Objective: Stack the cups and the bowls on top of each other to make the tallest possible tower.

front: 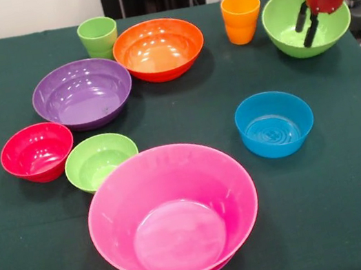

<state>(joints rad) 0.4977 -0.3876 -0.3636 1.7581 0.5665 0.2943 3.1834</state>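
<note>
The table [354,167] has a dark green cloth, matte and a little wrinkled. All the bowls and cups are glossy plastic and stand apart; nothing is stacked. The huge pink bowl [173,213] is nearest, round and deep. Behind it stand a small lime bowl [100,161], a red bowl [36,152], a wide purple bowl [82,93], an orange bowl [159,48] and a blue bowl [274,122]. The green cup [98,37] and orange cup [241,17] are tall with narrower bases. The gripper [306,23] hangs over the large lime bowl [305,25], its thin black fingers [300,17] slightly apart, holding nothing.
</note>
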